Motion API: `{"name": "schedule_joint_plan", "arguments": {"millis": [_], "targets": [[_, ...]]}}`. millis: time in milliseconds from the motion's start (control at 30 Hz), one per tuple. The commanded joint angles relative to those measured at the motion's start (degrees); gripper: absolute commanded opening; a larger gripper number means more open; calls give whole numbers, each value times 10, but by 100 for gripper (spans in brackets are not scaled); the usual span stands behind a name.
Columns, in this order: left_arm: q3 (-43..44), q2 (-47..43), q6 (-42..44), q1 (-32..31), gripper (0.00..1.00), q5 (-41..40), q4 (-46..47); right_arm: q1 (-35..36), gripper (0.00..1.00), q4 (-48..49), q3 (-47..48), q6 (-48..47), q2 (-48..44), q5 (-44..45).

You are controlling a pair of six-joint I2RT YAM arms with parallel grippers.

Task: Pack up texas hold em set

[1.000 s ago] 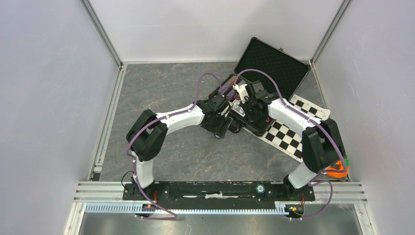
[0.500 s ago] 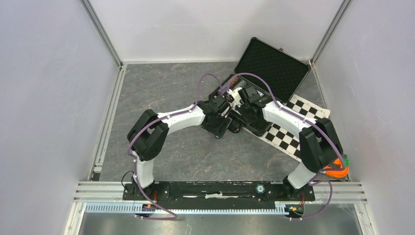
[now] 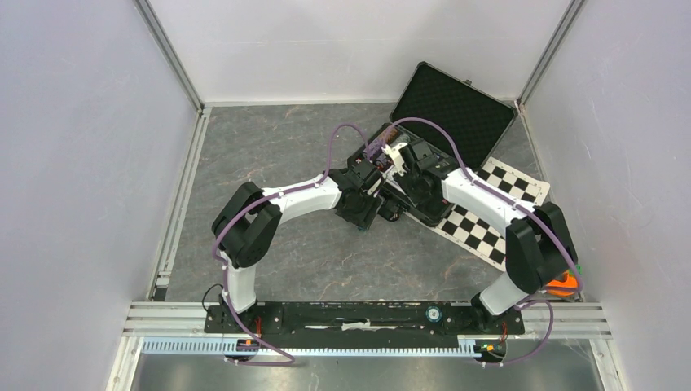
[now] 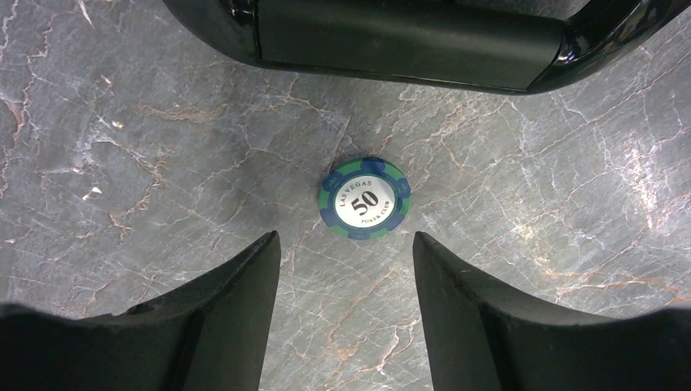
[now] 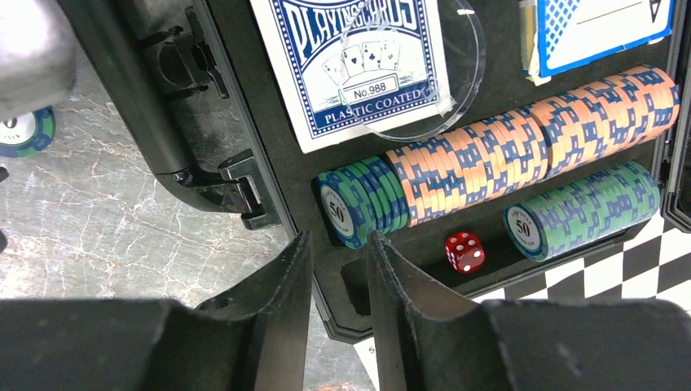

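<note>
L claw (image 4: 346,248) wide open, empty. Lone green-blue 50 chip (image 4: 364,198) flat on counter (image 4: 122,163), centre frame, just beyond claw tips, untouched. R claw (image 5: 338,244) narrow gap, nothing in it, over case (image 5: 138,73) lower edge. Inside case: card deck (image 5: 358,65) top, orange-blue chip row (image 5: 521,155) mid, red die (image 5: 464,251) lower right.

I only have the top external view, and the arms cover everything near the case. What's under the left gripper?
Observer: One loose teal chip marked 50, flat on the table, just ahead of the open left gripper, untouched.
Operator: Is the right gripper holding anything?
Observer: No; it is slightly open and empty, above the case edge.
Operator: Any dice packed?
Observer: One red die lies inside the case, beside a teal chip row.
</note>
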Motion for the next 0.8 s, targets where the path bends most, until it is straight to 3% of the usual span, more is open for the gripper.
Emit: {"name": "schedule_joint_plan", "arguments": {"millis": [0, 467, 767], "targets": [[-2, 3, -13, -3, 66, -8, 1, 1, 37, -5, 32, 14, -26, 9], [-2, 23, -9, -5, 63, -11, -19, -1, 39, -14, 32, 51, -87, -40], [8, 0, 4, -26, 69, -51, 4, -1, 39, -4, -4, 84, -120, -58]]}}
